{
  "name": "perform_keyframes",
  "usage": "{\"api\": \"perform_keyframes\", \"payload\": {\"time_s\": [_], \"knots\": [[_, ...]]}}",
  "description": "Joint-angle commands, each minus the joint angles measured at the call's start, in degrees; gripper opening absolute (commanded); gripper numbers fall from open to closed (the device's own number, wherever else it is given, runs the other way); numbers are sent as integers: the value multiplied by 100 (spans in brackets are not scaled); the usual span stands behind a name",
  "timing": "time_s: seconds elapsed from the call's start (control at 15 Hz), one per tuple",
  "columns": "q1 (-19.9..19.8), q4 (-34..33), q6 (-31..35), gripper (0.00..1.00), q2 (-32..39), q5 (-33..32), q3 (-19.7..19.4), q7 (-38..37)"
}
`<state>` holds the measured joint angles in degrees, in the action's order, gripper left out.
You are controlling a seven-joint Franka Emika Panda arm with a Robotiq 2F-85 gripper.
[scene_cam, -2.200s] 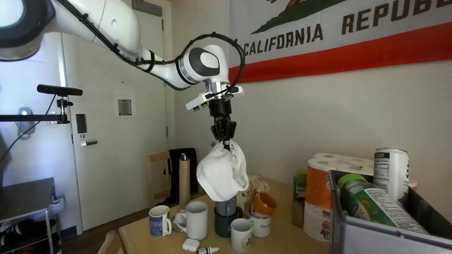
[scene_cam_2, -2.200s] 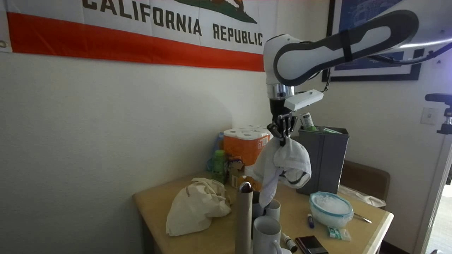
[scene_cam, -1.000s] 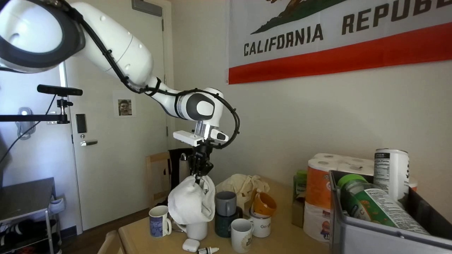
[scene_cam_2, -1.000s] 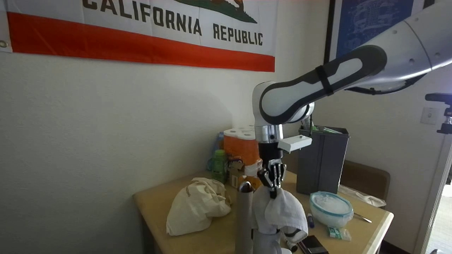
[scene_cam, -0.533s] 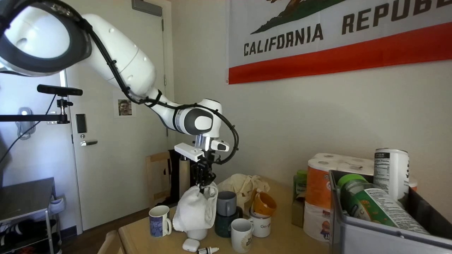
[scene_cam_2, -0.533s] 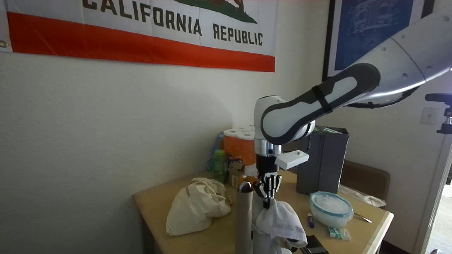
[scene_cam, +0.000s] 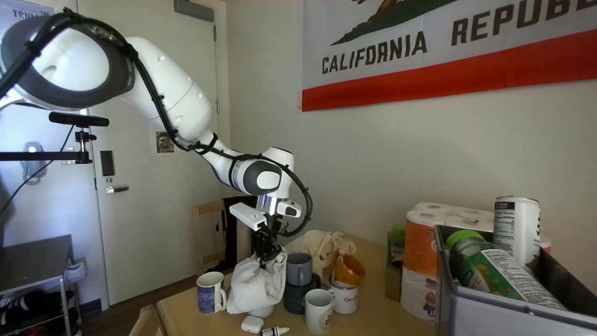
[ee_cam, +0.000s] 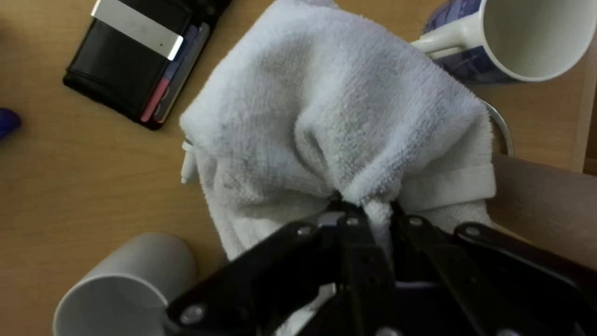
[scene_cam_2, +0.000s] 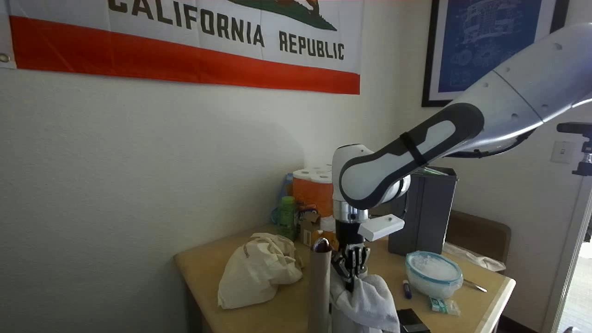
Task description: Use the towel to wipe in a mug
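The gripper (ee_cam: 371, 207) is clamped on the white towel (scene_cam: 252, 287), a pinch of its cloth gathered and held in the wrist view. The towel drapes over a white mug (scene_cam: 262, 311) on the bench (scene_cam: 373, 322), with only the mug's lower part showing under the cloth in an exterior view; whether any cloth reaches inside cannot be told. Just beside it stands a blue-patterned mug (scene_cam: 206, 295), upright, its pale inside showing in the wrist view. On the towel's other side a grey mug (scene_cam: 299, 268) is stacked on a dark green mug (scene_cam: 294, 300), and near them stands a printed mug (scene_cam: 318, 311). Behind that, an orange mug (scene_cam: 350, 269) sits tilted at the mouth of a lettered mug (scene_cam: 345, 299). The grey bin (scene_cam: 517, 322) holds a green-lidded bottle (scene_cam: 499, 268), lying at a slant, and a white can (scene_cam: 524, 228), nearly upright. A blue-rimmed bowl (scene_cam_2: 432, 288) shows in an exterior view, its contents unclear.
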<state>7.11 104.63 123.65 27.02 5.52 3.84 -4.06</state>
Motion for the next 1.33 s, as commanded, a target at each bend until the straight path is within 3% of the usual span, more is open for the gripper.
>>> {"api": "perform_keyframes", "payload": {"time_s": [0.0,0.47,0.73,0.93,1.27], "knots": [[-99,219,477,3,-6,443,135,-97],[84,232,567,3,170,166,5,-307],[-11,29,28,3,353,360,81,-336],[-13,51,211,3,361,475,46,-490],[230,144,372,3,266,-109,-129,-855]]}}
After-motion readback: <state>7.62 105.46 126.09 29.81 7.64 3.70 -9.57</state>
